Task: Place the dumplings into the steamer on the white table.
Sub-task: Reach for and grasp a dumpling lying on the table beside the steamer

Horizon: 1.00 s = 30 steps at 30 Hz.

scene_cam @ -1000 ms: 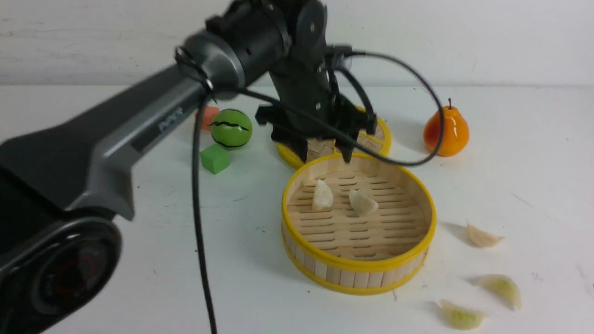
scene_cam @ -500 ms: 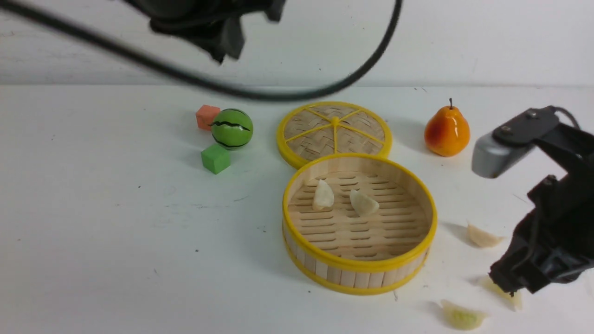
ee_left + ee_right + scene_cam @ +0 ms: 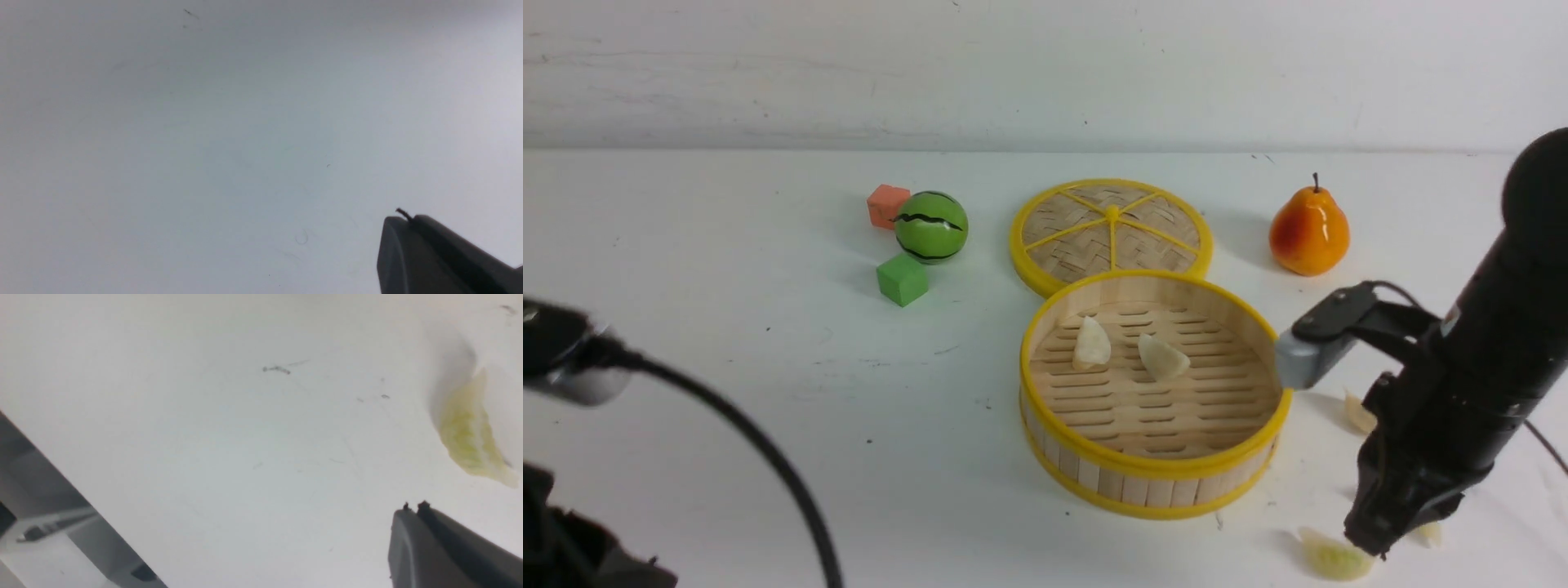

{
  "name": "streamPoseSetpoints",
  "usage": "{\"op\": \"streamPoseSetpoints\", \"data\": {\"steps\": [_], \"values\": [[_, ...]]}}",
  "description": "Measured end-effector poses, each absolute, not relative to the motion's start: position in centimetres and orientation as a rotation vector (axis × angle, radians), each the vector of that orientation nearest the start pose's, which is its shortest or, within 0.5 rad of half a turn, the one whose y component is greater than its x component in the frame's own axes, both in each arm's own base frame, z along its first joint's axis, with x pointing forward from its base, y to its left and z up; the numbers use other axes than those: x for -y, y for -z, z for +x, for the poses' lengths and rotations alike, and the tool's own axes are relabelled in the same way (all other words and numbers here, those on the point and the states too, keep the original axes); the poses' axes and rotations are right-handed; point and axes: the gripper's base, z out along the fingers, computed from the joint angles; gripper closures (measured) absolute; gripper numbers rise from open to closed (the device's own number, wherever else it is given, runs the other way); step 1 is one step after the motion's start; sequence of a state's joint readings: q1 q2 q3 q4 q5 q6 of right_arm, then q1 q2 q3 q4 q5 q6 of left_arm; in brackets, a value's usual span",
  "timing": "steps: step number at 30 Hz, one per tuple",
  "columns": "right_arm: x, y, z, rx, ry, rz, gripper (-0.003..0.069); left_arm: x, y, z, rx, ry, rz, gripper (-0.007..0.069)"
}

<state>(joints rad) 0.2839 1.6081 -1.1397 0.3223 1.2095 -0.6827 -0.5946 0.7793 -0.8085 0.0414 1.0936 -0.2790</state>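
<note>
Risk: lowered unopened, your empty, narrow-closed right gripper [image 3: 415, 505] could shove the pale-green crescent toy dumpling [image 3: 1333, 560], front view's five o'clock.

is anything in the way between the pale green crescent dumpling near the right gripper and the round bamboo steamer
Nothing visible stands between the pale green crescent dumpling and the round bamboo steamer with yellow rims, just bare tabletop. The steamer's own raised wall is the only thing to clear.
</note>
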Motion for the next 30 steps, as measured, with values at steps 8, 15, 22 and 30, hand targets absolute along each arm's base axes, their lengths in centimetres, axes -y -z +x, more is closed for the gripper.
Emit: {"op": "streamPoseSetpoints", "data": {"steps": [8,15,22,30], "values": [[-10.7,-21.5,28.7,-2.710,-0.197,-1.539,0.0312,5.5,-32.3,8.7,-2.487,0.314,0.403,0.0638],[-11.4,-18.6,30.6,-2.642,-0.175,-1.565,0.0137,5.4,-32.4,8.8,-2.463,0.299,0.404,0.0638],[-11.8,-16.1,30.8,-2.690,-0.044,-1.682,0.0276,5.3,-32.4,9.0,-2.454,0.267,0.408,0.0638],[-12.9,-17.9,30.8,-2.713,0.168,-1.669,0.0453,5.1,-32.4,9.2,-2.433,0.234,0.413,0.0638]]}}
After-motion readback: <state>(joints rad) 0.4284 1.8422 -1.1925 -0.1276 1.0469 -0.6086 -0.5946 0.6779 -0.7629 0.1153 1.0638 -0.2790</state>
